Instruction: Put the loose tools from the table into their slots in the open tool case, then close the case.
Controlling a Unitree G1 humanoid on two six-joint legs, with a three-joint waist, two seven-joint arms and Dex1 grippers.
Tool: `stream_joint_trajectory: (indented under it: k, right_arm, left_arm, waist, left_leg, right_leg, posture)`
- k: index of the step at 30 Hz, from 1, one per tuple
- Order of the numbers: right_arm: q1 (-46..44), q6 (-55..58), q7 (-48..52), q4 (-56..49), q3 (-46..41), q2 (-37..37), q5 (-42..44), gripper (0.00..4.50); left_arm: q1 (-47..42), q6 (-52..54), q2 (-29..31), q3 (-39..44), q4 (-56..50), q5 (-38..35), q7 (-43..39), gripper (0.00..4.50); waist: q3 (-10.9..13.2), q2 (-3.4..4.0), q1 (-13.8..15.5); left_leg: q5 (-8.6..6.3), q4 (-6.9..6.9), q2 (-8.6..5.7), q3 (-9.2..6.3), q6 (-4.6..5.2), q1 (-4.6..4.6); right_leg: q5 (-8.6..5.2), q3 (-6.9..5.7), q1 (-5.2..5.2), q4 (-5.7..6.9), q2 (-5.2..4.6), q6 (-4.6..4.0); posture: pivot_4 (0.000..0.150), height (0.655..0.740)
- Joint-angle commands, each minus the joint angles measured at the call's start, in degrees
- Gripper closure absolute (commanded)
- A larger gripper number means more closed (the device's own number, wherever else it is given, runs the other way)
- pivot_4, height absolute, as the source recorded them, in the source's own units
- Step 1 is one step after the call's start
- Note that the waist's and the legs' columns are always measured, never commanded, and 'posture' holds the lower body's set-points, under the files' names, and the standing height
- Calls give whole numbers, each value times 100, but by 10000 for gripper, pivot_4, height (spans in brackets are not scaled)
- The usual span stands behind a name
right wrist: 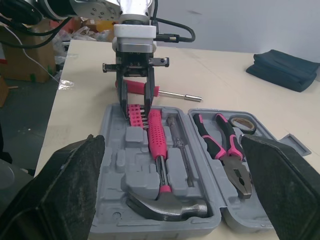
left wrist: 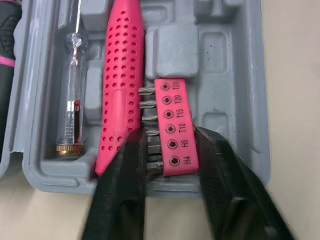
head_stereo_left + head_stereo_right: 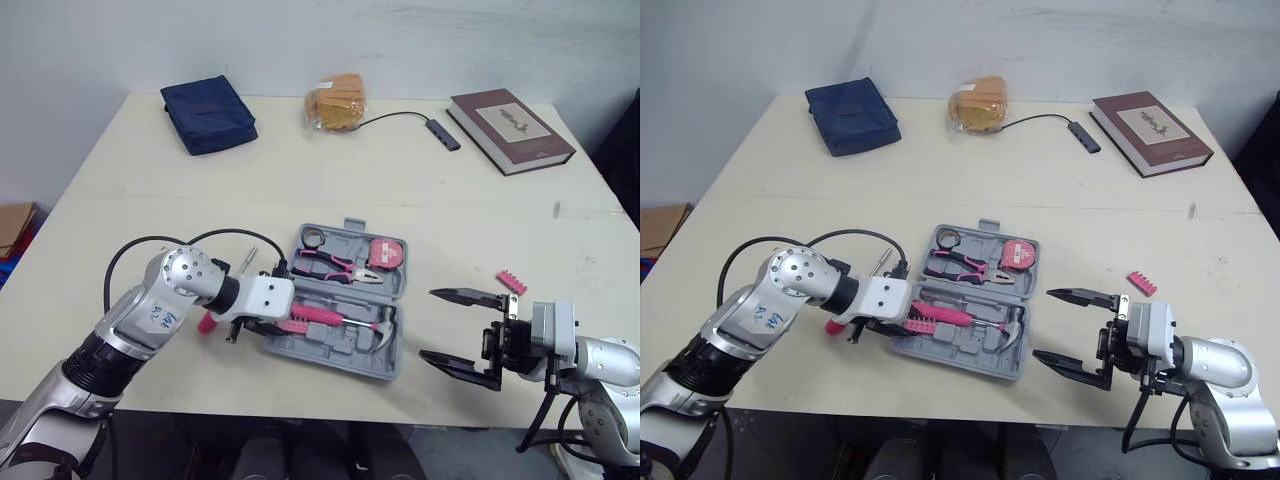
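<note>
Bit holder (image 2: 172,127), pinched in the left fingers (image 2: 125,190), lies along its slot at the case's (image 3: 345,358) left edge; right fingers (image 3: 465,296) spread.

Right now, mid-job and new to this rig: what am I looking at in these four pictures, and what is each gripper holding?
It is a two-armed humanoid at a table. The two wide pictures come from its head, looking down; the other two come from cameras on its wrists. The left gripper is closed on a pink bit strip, at the left edge of the open case. The right gripper is open and empty, beside the case. In the case lie a hammer, pliers and a tape measure. Loose on the table: a second bit strip and a driver. At the far edge: a pouch and a book.
</note>
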Motion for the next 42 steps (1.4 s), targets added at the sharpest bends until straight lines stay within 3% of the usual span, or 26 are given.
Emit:
stream_joint_trajectory:
  k: [1,3,4,8,12,15,23,27,42]
  right_arm:
    - [51,2,-67,-226,-115,9,101,0]
    - [103,-30,-52,-216,-129,16,104,0]
    - [136,-40,-48,-216,-135,16,101,0]
    - [217,-71,-29,-205,-155,13,110,0]
    - [241,-130,6,-130,-147,32,91,0]
    - [196,-124,-14,-100,-121,50,74,0]
    - [29,-73,-141,-45,-56,111,-6,0]
    - [14,-62,-191,-49,-60,122,-27,0]
    - [-393,303,-673,-216,57,110,-150,0]
  left_arm:
    - [-7,-222,52,423,-402,-374,-59,11018]
    - [19,-208,106,585,-558,-533,-78,2084]
    - [80,-212,127,727,-645,-676,-71,961]
    - [291,-244,302,1247,-808,-1168,-182,961]
    - [538,-642,-134,2118,-289,-2022,14,961]
    - [692,-551,-271,2314,-26,-2274,54,9015]
    - [952,-862,-529,1833,513,-1874,276,44778]
    - [993,-732,-579,1800,570,-1925,366,44778]
    - [1093,-1073,-276,1074,1155,-933,395,44778]
  waist:
    - [0,0,-1]
    - [0,0,-1]
    - [0,0,0]
    - [0,0,-26]
    - [-1,2,-9]
    - [-1,1,-5]
    - [-1,1,-11]
    - [-1,1,-9]
    - [-3,4,-21]
  left_leg:
    - [0,1,1,-1,0,0]
    - [0,1,2,-2,0,-2]
    - [0,1,3,-2,0,-2]
    - [1,1,6,1,-1,-1]
    - [2,2,6,-1,-3,5]
    - [1,5,3,-2,-2,5]
    - [2,6,0,1,-3,6]
    - [2,5,3,1,-3,5]
    - [1,4,4,4,-2,11]
  right_leg:
    - [0,0,1,0,-6,0]
    - [0,-1,-1,-1,-21,0]
    - [0,-1,0,-1,-22,0]
    - [0,3,-1,1,-21,0]
    - [0,0,1,7,-20,0]
    - [0,-2,4,5,-22,1]
    - [1,-3,4,6,-17,1]
    - [1,-2,3,6,-20,1]
    - [1,1,4,9,-23,1]
  posture:
    - [1500,7400]
    - [1500,7400]
    - [1500,7400]
    - [1500,7400]
    - [1500,7400]
    - [1500,7400]
    - [1500,7400]
    - [1500,7400]
    - [1500,7400]
